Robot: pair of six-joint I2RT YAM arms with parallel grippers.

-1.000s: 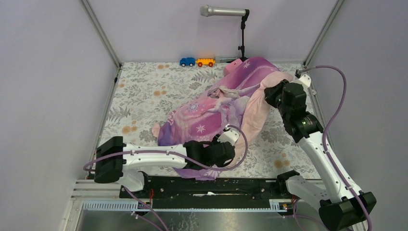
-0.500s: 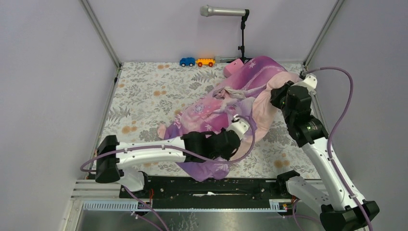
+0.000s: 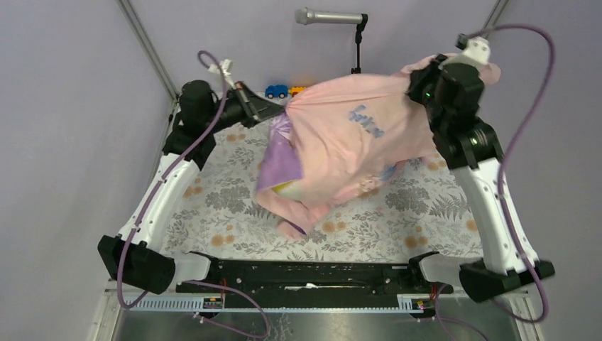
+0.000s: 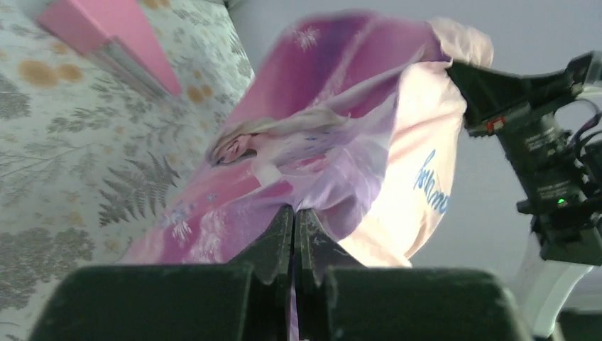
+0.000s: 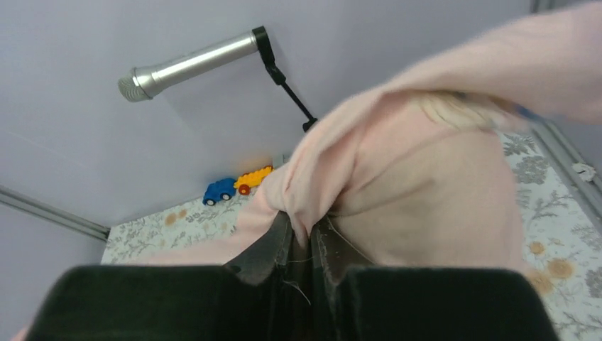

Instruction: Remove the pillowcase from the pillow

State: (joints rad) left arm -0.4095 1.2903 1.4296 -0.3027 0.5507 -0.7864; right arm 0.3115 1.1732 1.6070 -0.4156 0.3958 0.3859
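Pillowcase (image 3: 348,135) hangs stretched above the table (image 3: 213,185), pink lining outward; we see left gripper (image 4: 293,217) and right gripper (image 5: 304,231) each pinched tight on its fabric. Its folds hide most of the pillow from us.

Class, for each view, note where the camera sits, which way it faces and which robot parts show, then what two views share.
Top external: above and behind the bases, looking down on the table; both arms show, left gripper and right gripper holding the pillowcase up.
Left wrist: on the left arm, facing across to the right arm; own fingers pinch the pillowcase.
Right wrist: on the right arm, facing the back wall; own fingers grip the pillowcase.
Shared: top external and right wrist both show the microphone.
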